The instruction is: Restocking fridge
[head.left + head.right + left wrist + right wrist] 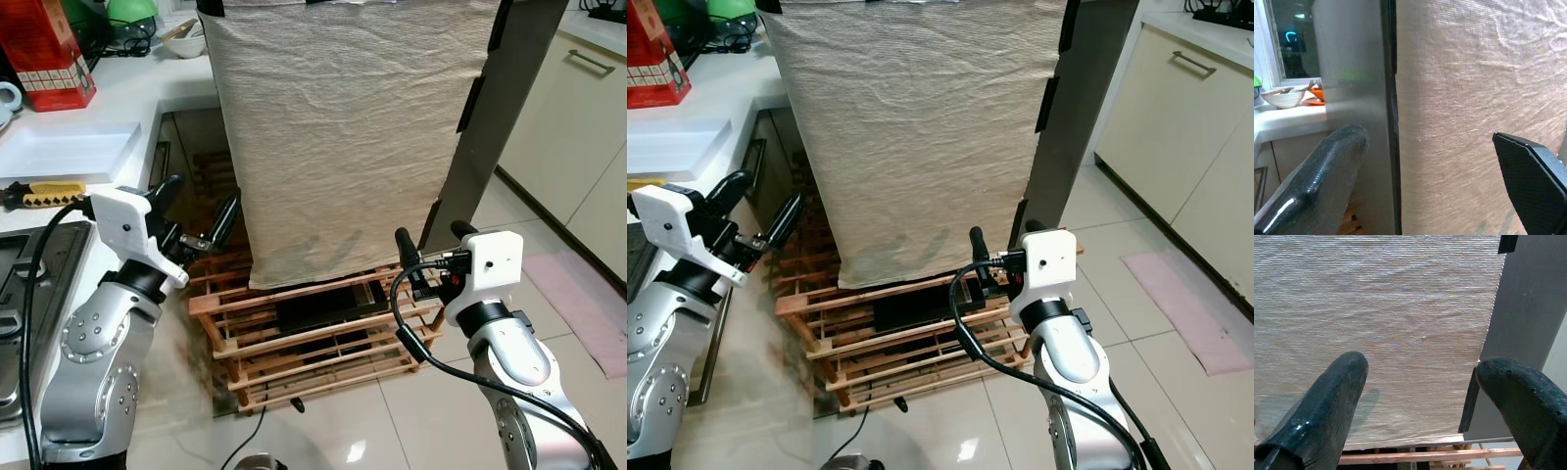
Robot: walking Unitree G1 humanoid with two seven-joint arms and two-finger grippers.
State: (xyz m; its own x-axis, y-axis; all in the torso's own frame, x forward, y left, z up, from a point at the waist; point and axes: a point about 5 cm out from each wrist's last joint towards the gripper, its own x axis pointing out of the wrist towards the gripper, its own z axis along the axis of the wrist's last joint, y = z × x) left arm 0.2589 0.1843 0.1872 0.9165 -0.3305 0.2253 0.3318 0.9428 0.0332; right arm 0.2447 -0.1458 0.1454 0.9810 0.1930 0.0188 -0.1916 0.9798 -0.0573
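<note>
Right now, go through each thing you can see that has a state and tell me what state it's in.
Left end effector: open, empty, raised beside the cloth.
Right end effector: open, empty, near the cloth's lower right corner.
Cloth cover: hanging down over the fridge front.
Wooden rack: standing on the floor under the fridge.
Cabinet door: shut.

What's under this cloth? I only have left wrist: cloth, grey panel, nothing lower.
Observer: A slatted wooden rack; the covered unit stands on it.
Operator: Where's the right tool?
Observer: Right tool is open, low, in front of the cloth's lower right corner.
Operator: What's on the counter by the left arm?
Observer: A white tray near the counter's edge, and a red box behind it.
</note>
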